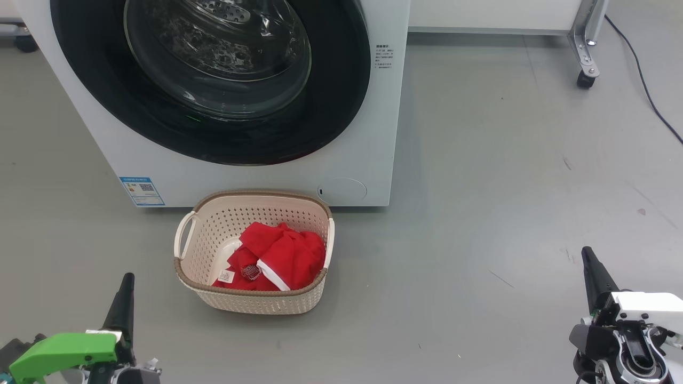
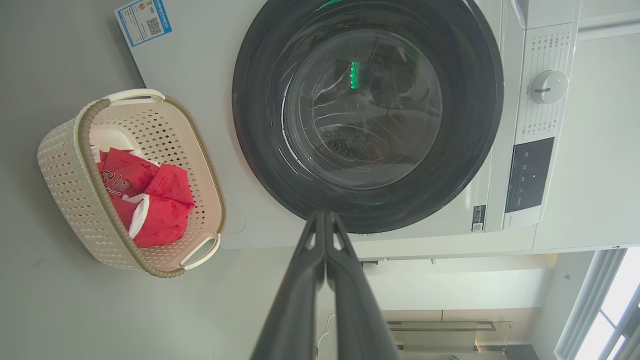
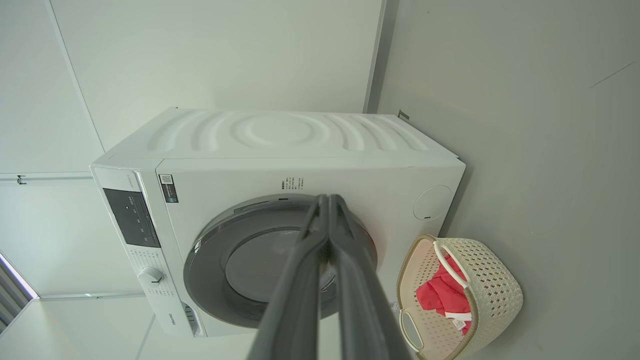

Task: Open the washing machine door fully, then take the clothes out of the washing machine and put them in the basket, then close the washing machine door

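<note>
The washing machine takes up the upper left of the head view. The washing machine door is closed flat against its white front. At lower centre, on the grey floor, the basket stands just before the machine, with the clothes bunched inside it. The left gripper at lower left and the right gripper at lower right each have their fingers pressed together on nothing, well apart from the basket.

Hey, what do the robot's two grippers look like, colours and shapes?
Both grippers have two long dark grey fingers tapering to a point. The left gripper sits on a bright green plastic housing; the right gripper on a white housing with black and silver metal parts.
</note>
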You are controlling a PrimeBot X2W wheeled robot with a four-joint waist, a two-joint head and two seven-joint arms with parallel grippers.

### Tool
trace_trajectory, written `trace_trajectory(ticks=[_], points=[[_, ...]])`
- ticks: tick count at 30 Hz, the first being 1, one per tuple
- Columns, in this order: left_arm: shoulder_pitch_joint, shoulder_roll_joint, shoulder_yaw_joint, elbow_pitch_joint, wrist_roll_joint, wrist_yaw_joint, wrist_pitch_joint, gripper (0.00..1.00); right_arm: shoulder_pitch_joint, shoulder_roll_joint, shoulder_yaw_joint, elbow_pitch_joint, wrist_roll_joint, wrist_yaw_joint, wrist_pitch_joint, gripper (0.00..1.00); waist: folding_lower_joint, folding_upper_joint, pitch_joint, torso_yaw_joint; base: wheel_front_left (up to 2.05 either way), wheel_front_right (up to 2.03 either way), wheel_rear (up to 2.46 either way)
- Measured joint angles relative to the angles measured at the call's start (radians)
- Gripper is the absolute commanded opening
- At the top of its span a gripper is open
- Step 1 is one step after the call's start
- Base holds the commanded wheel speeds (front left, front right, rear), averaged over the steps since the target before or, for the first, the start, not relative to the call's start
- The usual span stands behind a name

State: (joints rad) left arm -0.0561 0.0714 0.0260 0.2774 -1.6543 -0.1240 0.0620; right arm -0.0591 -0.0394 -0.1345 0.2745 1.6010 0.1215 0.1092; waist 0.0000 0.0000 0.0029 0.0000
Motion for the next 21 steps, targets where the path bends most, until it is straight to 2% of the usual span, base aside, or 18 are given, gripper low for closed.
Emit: trace_trajectory(ticks=[21], points=[[0.000,0.000,0.001,-0.001,0.000,0.000,0.007,0.00,0.000,0.000,0.000,0.000,0.000,0.000,0.000,0.00,0.0000,0.0000,0.000,0.000,0.00,0.00,0.00]])
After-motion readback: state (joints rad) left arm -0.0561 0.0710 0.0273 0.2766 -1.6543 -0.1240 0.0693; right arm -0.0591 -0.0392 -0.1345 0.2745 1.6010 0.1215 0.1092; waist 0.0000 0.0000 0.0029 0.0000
